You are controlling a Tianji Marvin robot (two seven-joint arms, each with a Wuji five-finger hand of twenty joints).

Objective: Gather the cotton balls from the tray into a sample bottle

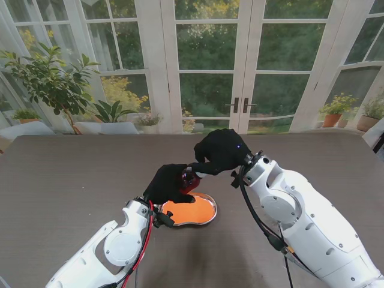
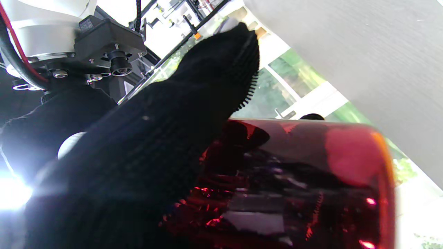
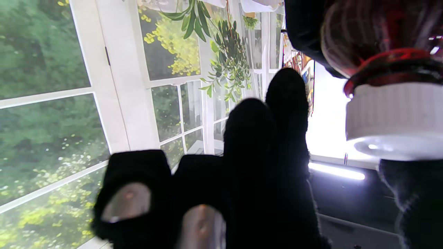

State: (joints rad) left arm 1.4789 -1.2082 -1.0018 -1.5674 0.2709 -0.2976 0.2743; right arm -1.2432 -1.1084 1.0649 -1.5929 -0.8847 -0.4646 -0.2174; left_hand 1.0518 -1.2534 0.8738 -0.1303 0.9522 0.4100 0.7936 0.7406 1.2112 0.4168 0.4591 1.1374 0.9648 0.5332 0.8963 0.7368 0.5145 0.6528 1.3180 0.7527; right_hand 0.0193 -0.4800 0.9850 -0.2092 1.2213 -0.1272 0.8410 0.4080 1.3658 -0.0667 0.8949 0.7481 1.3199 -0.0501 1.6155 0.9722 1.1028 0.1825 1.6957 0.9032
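From the stand view I see my left hand (image 1: 168, 183) wrapped around a dark red sample bottle (image 1: 189, 179), held off the tabletop (image 1: 66, 180) just above the far edge of the tray (image 1: 207, 219). The tray is a small metal dish with an orange floor, lying on the tabletop between my two arms, nearer to me than the bottle. I cannot make out any cotton balls on it; its near-left part is hidden behind my left wrist.

In the left wrist view the fingers (image 2: 214, 76) are pressed against the bottle's side, and the translucent red glass (image 2: 311, 180) fills much of the frame. What is inside is too dark and full of reflections to tell.

My right hand (image 1: 221, 150) is at the bottle's upper end, meeting the left hand there. In the right wrist view a white ribbed cap (image 3: 394, 117) sits on the bottle's red neck, with the thumb touching the cap; the other fingers (image 3: 273, 138) stand together beside it, clear of the cap. Whether the hand truly pinches the cap I cannot tell.
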